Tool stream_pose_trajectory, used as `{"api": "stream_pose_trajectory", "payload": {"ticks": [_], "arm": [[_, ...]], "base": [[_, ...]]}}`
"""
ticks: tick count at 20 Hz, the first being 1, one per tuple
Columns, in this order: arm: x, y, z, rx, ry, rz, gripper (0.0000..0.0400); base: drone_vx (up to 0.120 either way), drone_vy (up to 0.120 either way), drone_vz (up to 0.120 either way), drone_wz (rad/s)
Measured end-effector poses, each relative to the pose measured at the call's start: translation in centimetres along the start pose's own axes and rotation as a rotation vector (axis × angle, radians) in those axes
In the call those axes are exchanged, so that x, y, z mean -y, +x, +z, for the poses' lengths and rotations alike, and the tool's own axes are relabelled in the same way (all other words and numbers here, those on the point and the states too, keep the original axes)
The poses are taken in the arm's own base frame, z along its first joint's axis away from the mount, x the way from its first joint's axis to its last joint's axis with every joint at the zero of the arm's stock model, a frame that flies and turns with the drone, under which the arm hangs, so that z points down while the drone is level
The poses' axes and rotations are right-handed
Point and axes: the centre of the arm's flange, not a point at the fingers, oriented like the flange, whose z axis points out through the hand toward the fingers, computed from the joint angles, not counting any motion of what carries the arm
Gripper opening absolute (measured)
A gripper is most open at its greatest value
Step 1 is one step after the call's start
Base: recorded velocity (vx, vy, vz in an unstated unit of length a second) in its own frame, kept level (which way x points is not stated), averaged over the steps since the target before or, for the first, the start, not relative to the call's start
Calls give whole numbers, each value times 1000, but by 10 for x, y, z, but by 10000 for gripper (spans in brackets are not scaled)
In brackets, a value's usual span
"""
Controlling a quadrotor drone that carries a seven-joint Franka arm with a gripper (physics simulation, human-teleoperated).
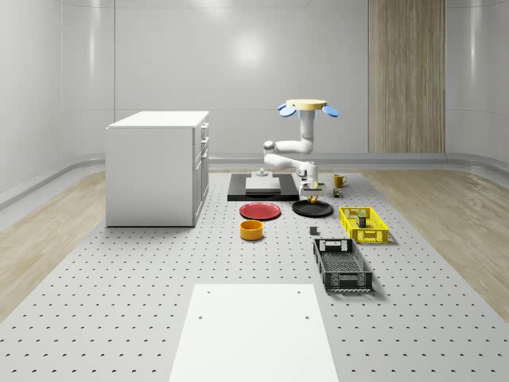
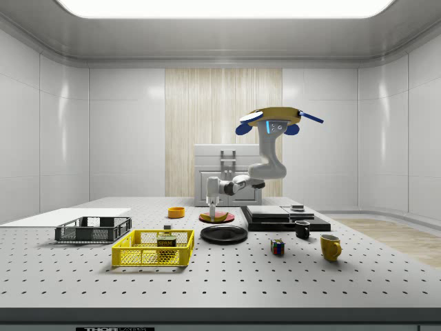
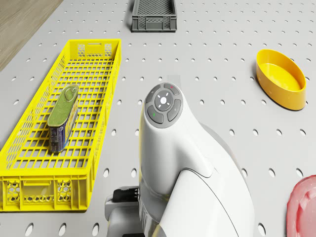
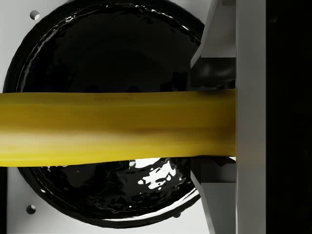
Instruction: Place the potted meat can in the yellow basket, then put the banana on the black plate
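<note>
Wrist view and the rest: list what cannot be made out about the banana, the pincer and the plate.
- Banana: in the wrist view one end is cut off by the picture's edge, the other is hidden behind the pincer.
- Black plate: the banana hides a band across it, so whether the two touch cannot be told.
- Pincer in the drone view: hidden beneath the arm.
- Potted meat can in the yellow basket: label too small in the whole-scene view.

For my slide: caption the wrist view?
Tool shut on the banana, held over the black plate.
</note>
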Motion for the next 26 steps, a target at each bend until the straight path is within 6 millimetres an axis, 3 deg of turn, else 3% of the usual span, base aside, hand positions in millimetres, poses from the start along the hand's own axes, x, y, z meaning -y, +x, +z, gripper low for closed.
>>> {"api": "stream_pose_trajectory", "payload": {"ticks": [6, 25, 26], "arm": [[0, 0, 0, 0, 0, 0, 193], [0, 0, 58, 0, 0, -1, 193], [0, 0, 60, 0, 0, -1, 208]], "base": [[-113, 0, 0, 0], [0, 0, 0, 0], [0, 0, 0, 0]]}}
